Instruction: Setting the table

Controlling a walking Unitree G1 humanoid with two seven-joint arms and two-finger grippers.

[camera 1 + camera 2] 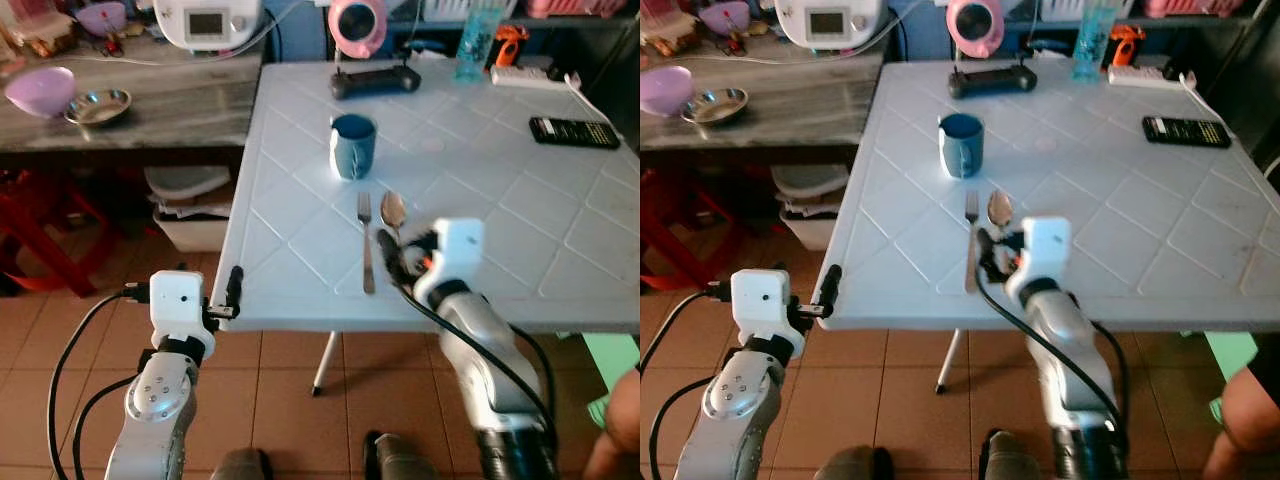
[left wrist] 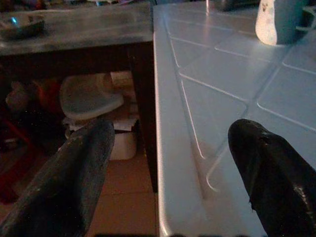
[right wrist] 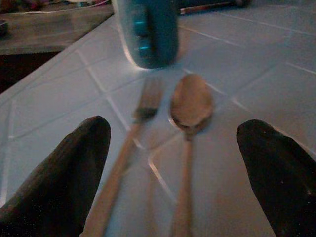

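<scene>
Your right gripper (image 3: 175, 163) hovers with fingers spread over the handles of the fork (image 1: 365, 250) and spoon (image 1: 393, 212), which lie side by side below the blue mug (image 1: 352, 146). Closing now would catch neither.

No text, label, brand or number is legible on anything here.

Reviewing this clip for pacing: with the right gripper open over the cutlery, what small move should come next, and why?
Probably lift the right gripper back from the table: its fingers are spread and hold nothing, while the fork and spoon lie side by side below the blue mug.
</scene>
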